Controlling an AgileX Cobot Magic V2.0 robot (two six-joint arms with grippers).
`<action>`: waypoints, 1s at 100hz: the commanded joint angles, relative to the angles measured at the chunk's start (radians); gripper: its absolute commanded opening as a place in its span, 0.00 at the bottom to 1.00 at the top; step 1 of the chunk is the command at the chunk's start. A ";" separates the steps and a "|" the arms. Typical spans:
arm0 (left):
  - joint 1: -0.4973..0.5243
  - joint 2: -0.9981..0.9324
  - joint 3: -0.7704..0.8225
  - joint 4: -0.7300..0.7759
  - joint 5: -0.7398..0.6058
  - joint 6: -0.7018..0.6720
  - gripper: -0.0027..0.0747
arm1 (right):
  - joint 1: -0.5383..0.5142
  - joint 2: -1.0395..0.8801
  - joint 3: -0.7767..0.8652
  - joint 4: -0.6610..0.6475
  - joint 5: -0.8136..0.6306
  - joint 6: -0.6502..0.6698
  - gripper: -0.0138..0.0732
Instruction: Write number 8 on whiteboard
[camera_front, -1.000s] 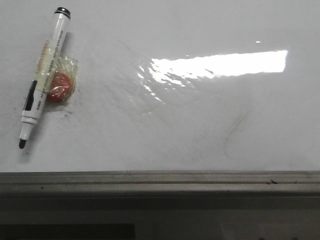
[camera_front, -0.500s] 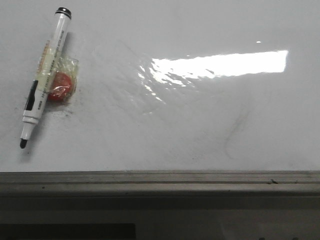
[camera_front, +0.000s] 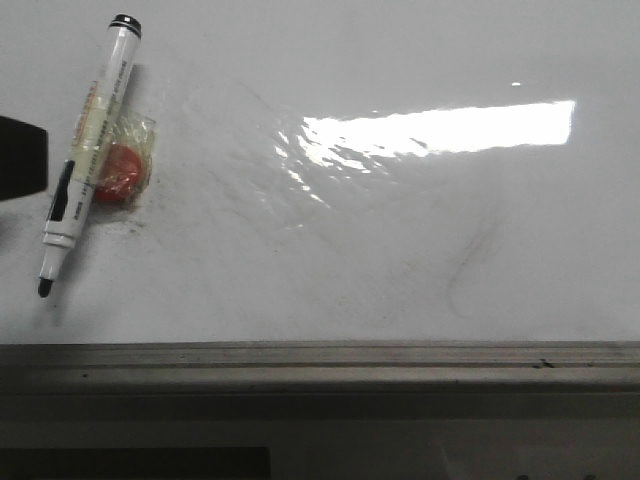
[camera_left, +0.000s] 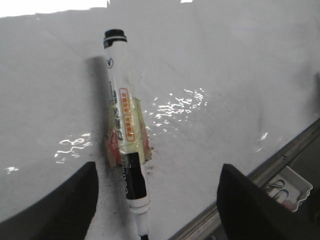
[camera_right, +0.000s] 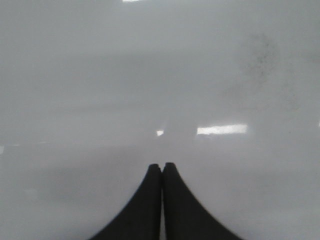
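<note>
Lying on whiteboard (camera_front: 380, 250), marker (camera_front: 88, 152) slants, tip near-left.

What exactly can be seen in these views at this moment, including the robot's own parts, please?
Whiteboard: one, glossy white, faint grey smudges, fills the view; no 8 drawn yet.
Edge rail: one, grey metal, along the board's near side.
Marker: one, white with black cap end, uncapped tip, lying at front-left.
Red magnet: one, under yellowish tape, beside the marker.
Small white tray: one, beyond the rail.
Left gripper: black fingers, open, straddling the marker.
Right gripper: black fingers, shut, empty.
</note>
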 joint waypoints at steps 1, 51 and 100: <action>-0.010 0.062 -0.029 -0.010 -0.141 -0.005 0.62 | 0.001 0.016 -0.028 0.000 -0.077 -0.005 0.09; -0.011 0.291 -0.032 -0.069 -0.257 -0.005 0.32 | 0.011 0.016 -0.028 0.000 -0.077 -0.005 0.09; -0.013 0.269 -0.135 0.256 -0.191 -0.005 0.01 | 0.522 0.052 -0.054 0.000 -0.053 -0.035 0.09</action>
